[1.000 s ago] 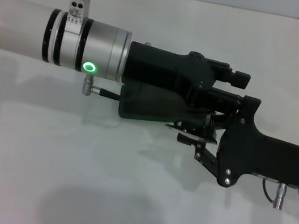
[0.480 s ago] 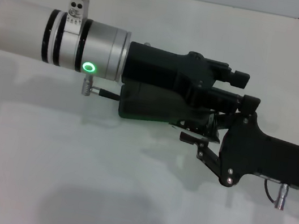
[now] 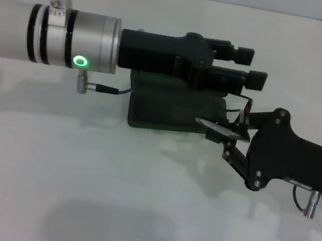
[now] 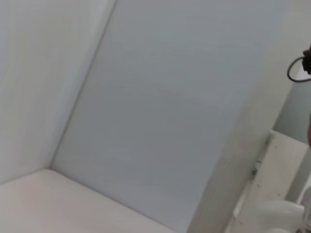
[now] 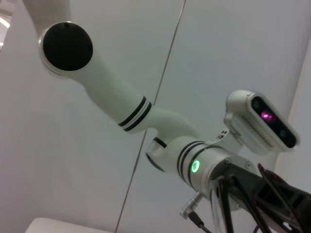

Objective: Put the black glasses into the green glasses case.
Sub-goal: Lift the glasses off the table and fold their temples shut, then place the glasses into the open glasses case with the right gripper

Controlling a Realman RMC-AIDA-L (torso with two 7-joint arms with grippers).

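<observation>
We see the green glasses case (image 3: 172,111) lying on the white table (image 3: 74,193), partly covered from above by the left arm (image 3: 69,40), which reaches across from the left. The left gripper (image 3: 250,67) sits above the case's far right corner; its fingers stand open. The right gripper (image 3: 221,130) comes in from the right at the case's right edge, clenched on the black glasses (image 3: 228,130), a thin dark frame just beside the case at that end. The left wrist view shows mostly wall panels. The right wrist view shows the left arm with its green indicator ring (image 5: 195,166) lit.
</observation>
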